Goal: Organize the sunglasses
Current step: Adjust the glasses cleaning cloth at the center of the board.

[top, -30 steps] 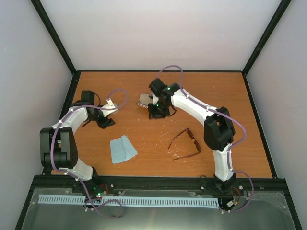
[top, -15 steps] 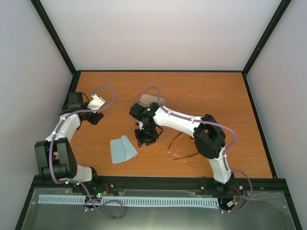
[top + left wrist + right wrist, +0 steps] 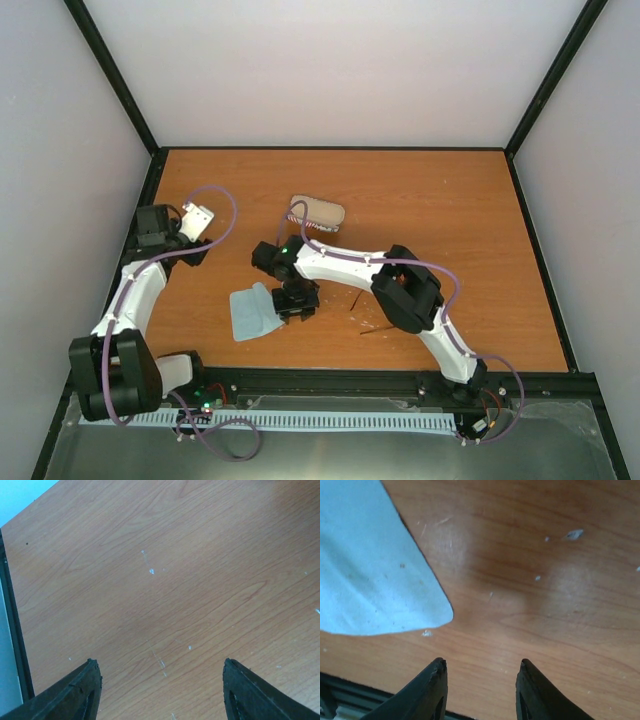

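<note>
**Sunglasses (image 3: 377, 328) lying clear of the right claw (image 3: 482, 672)**

Showing only as two thin dark lines on the table (image 3: 450, 200), toward the near edge and a little right of its middle. Mostly hidden beneath the right arm (image 3: 340, 262). Well apart from the right claw, on the side toward the table's right edge, with the arm's dark elbow above and between. Nowhere to be found in either wrist view.

Spread apart and pinching nothing at the right claw. Pointed down at bare wood just beside the light blue cloth (image 3: 252, 312), on its right side. From the wrist, fingers (image 3: 434, 690) parted over wood, with the cloth's rounded corner just ahead and to the left, not touching.

Spread wide and empty at the left claw (image 3: 160, 677) too. Held over bare wood close to the table's left edge, about halfway back, far from the sunglasses and beyond the cloth.

Toward the far edge, near its middle: a tan case (image 3: 318, 211), apart from both claws.
</note>
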`<state>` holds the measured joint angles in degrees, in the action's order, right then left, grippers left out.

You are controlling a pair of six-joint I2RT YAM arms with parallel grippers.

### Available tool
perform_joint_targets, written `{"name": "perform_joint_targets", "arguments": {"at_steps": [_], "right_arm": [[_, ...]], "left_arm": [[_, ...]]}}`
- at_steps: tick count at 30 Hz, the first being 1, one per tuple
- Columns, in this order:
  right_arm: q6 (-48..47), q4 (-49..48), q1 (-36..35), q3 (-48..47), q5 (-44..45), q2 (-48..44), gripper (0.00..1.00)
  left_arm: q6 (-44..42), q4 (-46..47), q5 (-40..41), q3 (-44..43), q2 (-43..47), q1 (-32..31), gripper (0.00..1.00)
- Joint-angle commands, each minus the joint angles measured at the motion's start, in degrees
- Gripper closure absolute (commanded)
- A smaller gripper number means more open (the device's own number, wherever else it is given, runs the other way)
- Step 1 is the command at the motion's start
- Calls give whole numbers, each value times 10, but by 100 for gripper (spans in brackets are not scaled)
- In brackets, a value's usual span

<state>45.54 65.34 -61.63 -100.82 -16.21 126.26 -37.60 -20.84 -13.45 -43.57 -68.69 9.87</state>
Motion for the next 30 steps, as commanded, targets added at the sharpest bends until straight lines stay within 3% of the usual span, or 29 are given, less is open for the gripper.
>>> {"name": "perform_joint_targets", "arguments": {"at_steps": [1, 7, 14, 30], "right_arm": [[37, -23, -2, -7, 27, 17, 63], [20, 3, -3, -65, 18, 52, 64], [26, -9, -3, -51, 3, 56, 65], [37, -12, -16, -55, -5, 87, 81]], "left_arm": [[7, 8, -9, 10, 31, 0, 33], [17, 6, -13, 21, 39, 0, 33], [19, 10, -19, 37, 45, 0, 33], [14, 13, -22, 53, 66, -1, 33]]}}
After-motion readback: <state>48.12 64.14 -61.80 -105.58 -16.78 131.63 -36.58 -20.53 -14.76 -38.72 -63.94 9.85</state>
